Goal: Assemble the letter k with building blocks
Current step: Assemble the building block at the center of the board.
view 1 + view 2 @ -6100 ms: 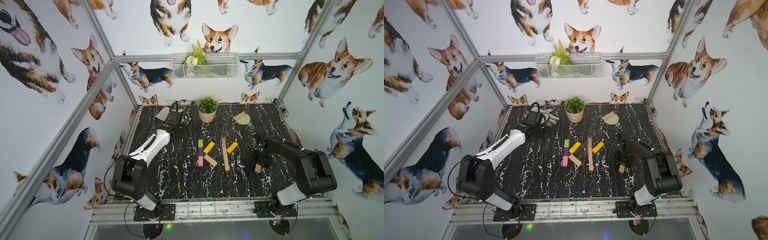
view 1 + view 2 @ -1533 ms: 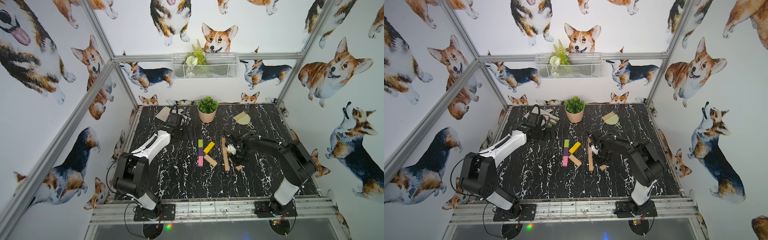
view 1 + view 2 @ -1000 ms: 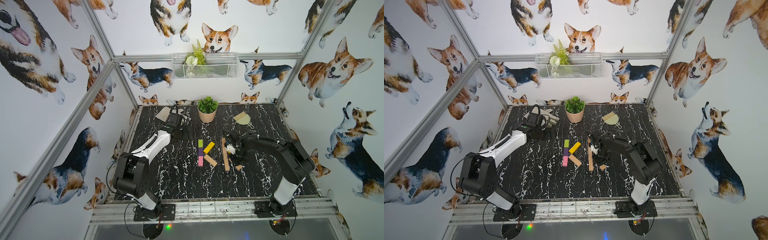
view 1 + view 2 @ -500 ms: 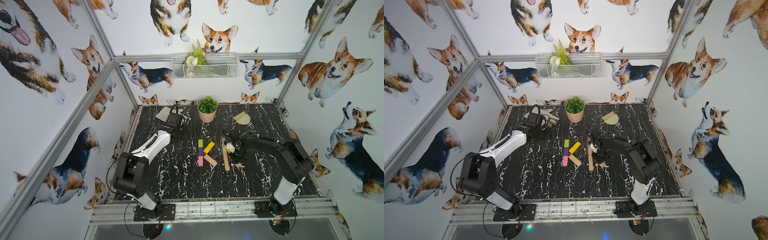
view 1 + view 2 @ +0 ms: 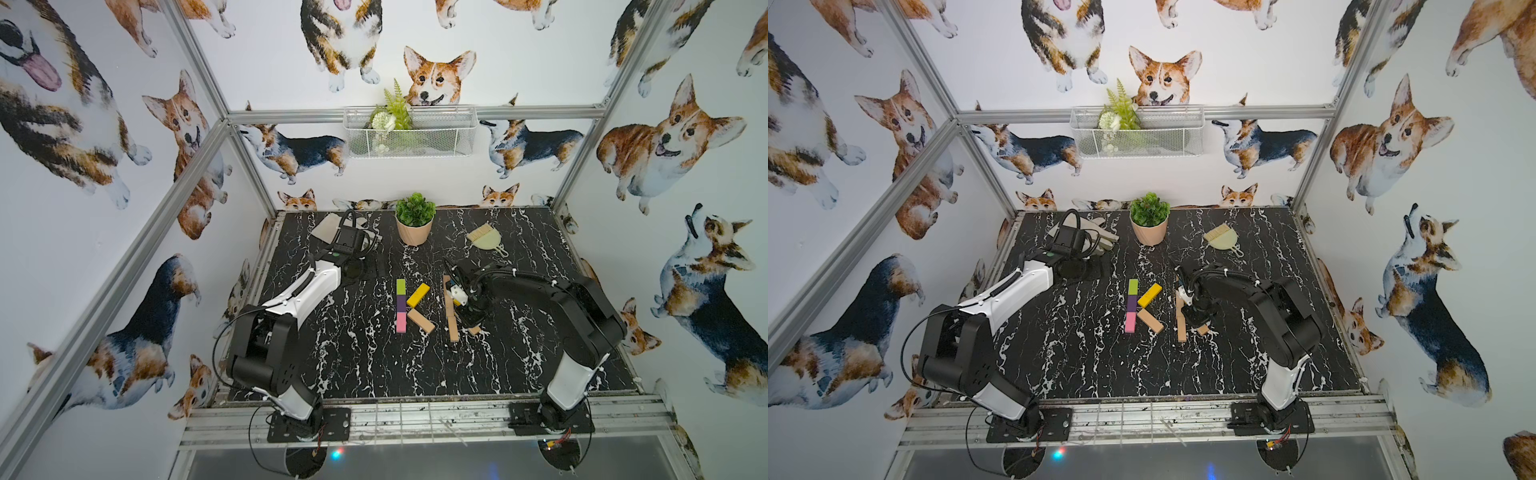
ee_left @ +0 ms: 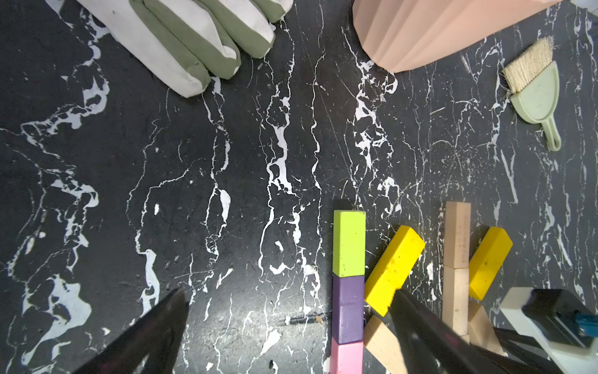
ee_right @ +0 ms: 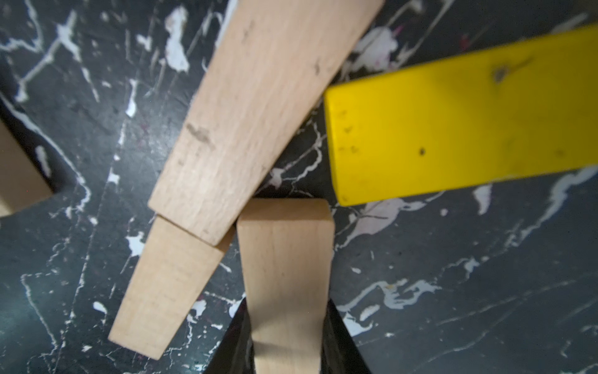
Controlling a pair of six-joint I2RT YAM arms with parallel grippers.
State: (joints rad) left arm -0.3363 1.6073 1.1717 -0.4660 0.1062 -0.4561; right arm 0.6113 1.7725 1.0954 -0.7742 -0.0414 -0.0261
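Observation:
A lime green [image 5: 400, 286], a purple [image 5: 401, 303] and a pink block [image 5: 401, 322] lie end to end as a column. A yellow block [image 5: 417, 295] and a tan block [image 5: 420, 321] slant off its right side. To the right lies a column of tan blocks [image 5: 451, 328], with a second yellow block [image 7: 453, 123] angled beside it. My right gripper [image 7: 288, 323] is shut on another tan block [image 7: 286, 259], low over the table, with the block's end close to the tan column [image 7: 259, 113] and the yellow block. My left gripper [image 6: 288, 317] hangs open and empty at the back left.
A pink plant pot [image 5: 414, 226] stands at the back centre. A brush with dustpan [image 5: 485, 237] lies at the back right. White-and-green gloves [image 6: 194, 42] lie at the back left near my left wrist. A wire basket [image 5: 409, 133] hangs on the back wall.
My right gripper has shifted its tan block slightly up and left, closer to the tan column. The left arm has not moved.

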